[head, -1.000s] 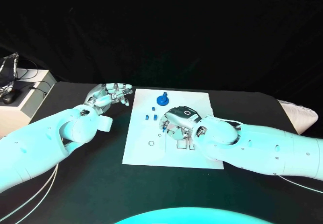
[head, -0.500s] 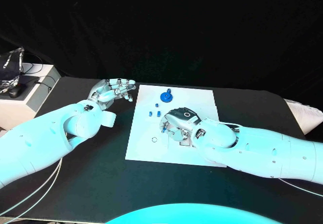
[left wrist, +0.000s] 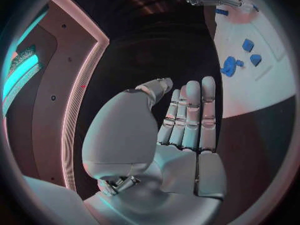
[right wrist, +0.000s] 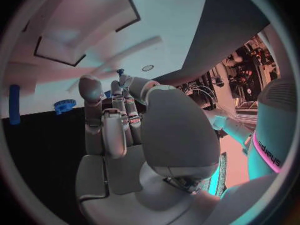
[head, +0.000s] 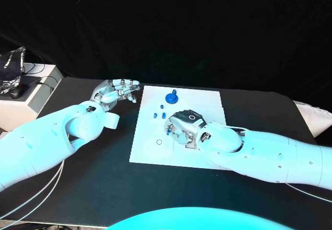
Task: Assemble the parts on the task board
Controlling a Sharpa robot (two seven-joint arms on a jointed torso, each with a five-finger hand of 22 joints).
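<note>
Right hand [head: 183, 125] sits over the middle of the task board [head: 207, 103], pinching a small blue part [right wrist: 120, 72]. Left hand [head: 115, 91] hovers open, just left of the board's far corner.

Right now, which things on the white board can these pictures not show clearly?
- Board under the right hand, head view: hidden by the hand.
- Small blue piece at the right hand's fingertips, right wrist view: too small to tell whether it is held.
- Small blue parts and the ring mark, head view: too small to tell shape.
- Left hand beside the board: holds nothing.
</note>
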